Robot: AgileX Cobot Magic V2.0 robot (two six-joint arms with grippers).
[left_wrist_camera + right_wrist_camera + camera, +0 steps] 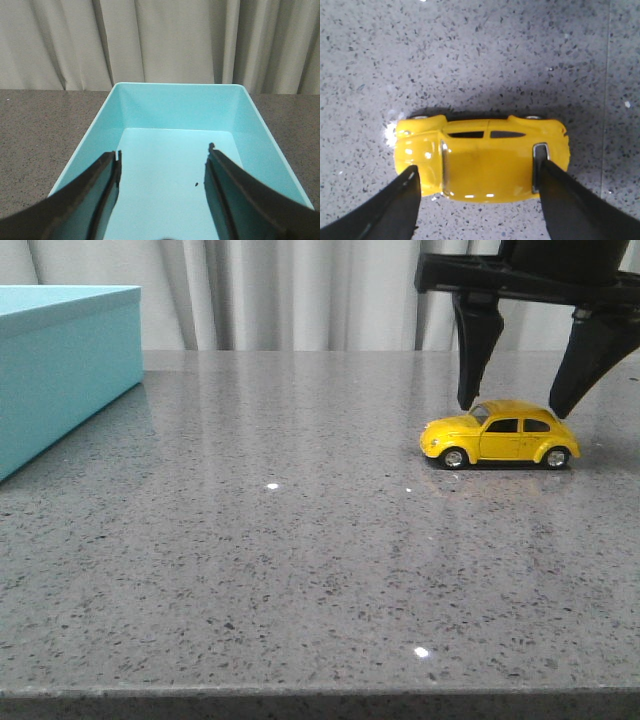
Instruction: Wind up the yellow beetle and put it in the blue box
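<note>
Speckled grey bench (300, 580) fills the foreground of the front view, bare up to the yellow beetle (499, 434), which stands on its four wheels on the right side, nose toward the blue box (60, 365) well apart at the far left edge. Above the car hangs the right gripper (520, 402), fingers spread, one tip just behind the bonnet and one behind the tail. That straddle reads as the set-up for a lengthwise grasp, probably so the car can be pressed and drawn back along the bench to wind it.

From the right wrist view the same gripper (477, 175) has its dark fingers (395, 210) at the two ends of the yellow beetle (482, 157); whether they already touch the paint I cannot tell, though the front view suggests a gap remains.

Only the left wrist view shows inside the blue box (175, 107): open, lidless, nothing in it but a tiny dark speck. Over it the left gripper (162, 165) hovers with fingers apart, holding nothing, seemingly parked until storing begins.
</note>
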